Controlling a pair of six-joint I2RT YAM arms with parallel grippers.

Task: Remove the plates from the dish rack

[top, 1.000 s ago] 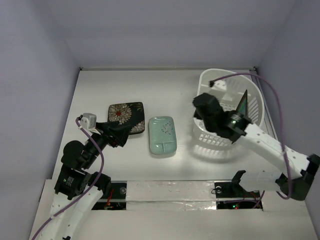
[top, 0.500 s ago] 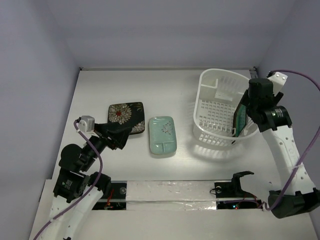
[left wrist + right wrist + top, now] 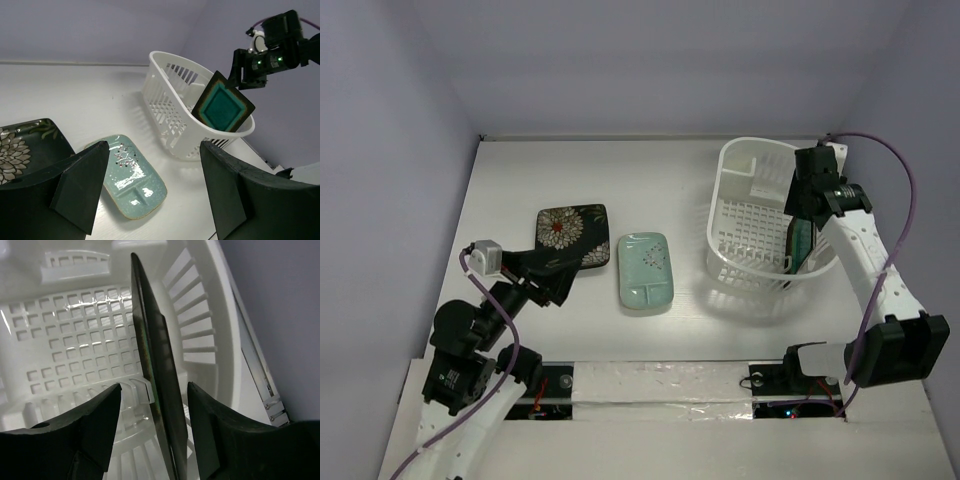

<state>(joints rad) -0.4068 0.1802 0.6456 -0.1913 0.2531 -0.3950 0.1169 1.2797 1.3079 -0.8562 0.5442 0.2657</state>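
A white table (image 3: 510,180) stands between pale lilac walls (image 3: 650,60). A shiny silver tape strip (image 3: 660,383) runs along its near edge.

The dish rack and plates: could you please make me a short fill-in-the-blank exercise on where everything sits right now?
1. The plate inside the dish rack has a ____ centre.
2. It stands on its ____, with the right tool straddling it.
3. The mint-green plate lies between the rack and the ____ flowered plate.
4. Both of those lie flat on the ____.
Missing words: teal; edge; black; table.
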